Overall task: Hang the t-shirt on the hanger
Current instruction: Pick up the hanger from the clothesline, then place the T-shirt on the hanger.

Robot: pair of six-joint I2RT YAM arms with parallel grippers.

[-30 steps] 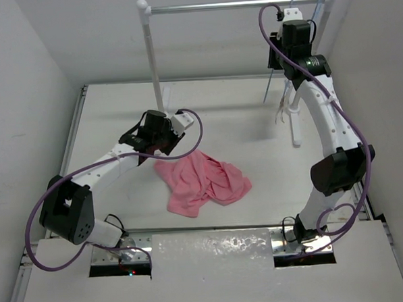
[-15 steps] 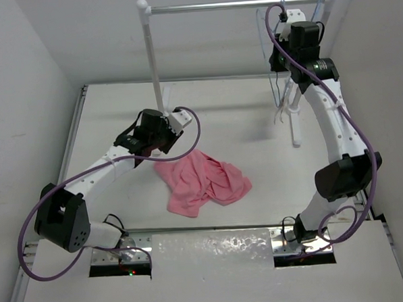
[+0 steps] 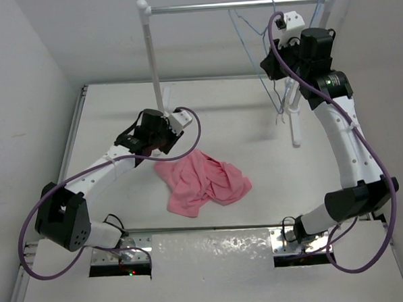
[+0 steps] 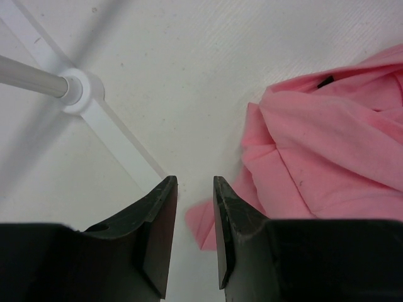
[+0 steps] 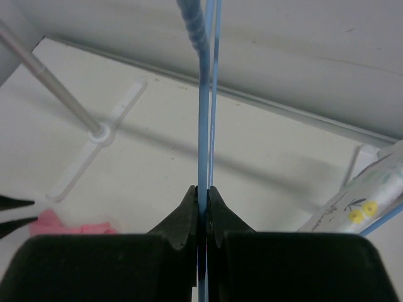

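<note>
The right end effector (image 5: 203,189) is closed tight on the hanger (image 5: 202,113), its two dark fingers pinching the pale-blue wire, which runs straight up the middle of the right wrist view. In the top view this arm reaches high into the upper right of the frame, and the hanger's thin wire shows just under the rail (image 3: 234,4) of the clothes rack, to the left of the end effector.

The t-shirt (image 3: 202,181) lies crumpled on the desk (image 3: 240,122), at the centre of the top view, well apart from the hanger.

The left end effector (image 4: 194,182) sits left of centre in that view, just beside the shirt's upper left edge. Its fingers stand a narrow gap apart and hold nothing. In the left wrist view a pink corner of fabric shows below that gap, and the rack's white straight foot (image 4: 107,129) fills the upper left.
</note>
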